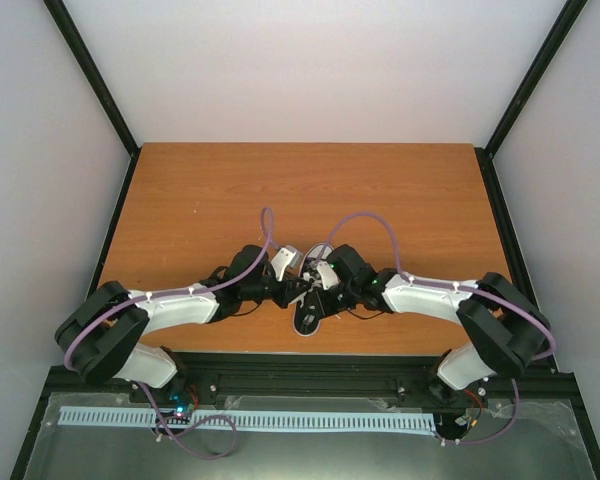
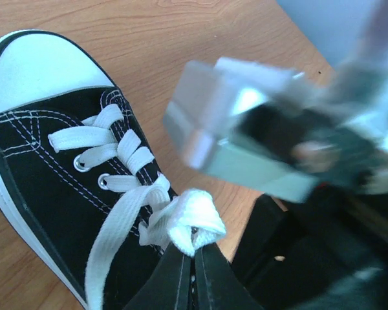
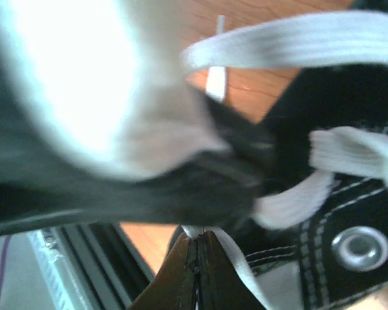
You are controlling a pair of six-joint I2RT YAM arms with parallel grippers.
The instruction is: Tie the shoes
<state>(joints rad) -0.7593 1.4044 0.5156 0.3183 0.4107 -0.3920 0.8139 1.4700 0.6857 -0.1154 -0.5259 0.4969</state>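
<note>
We find the sneaker point(image 1: 306, 320) on the table point(image 1: 310, 190), midway along its near edge, the left gripper point(image 2: 194, 255) left of its laces point(image 2: 116, 161), the right gripper point(image 3: 195, 255) right.

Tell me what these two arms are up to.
Both arms are bent over a black sneaker lying near the front edge of the table, working on its white laces. The left gripper is shut on a folded bunch of lace above the eyelets. The right gripper is shut too, with lace running right past its tips, though the blur hides whether it is pinched. No finished bow shows.
</note>
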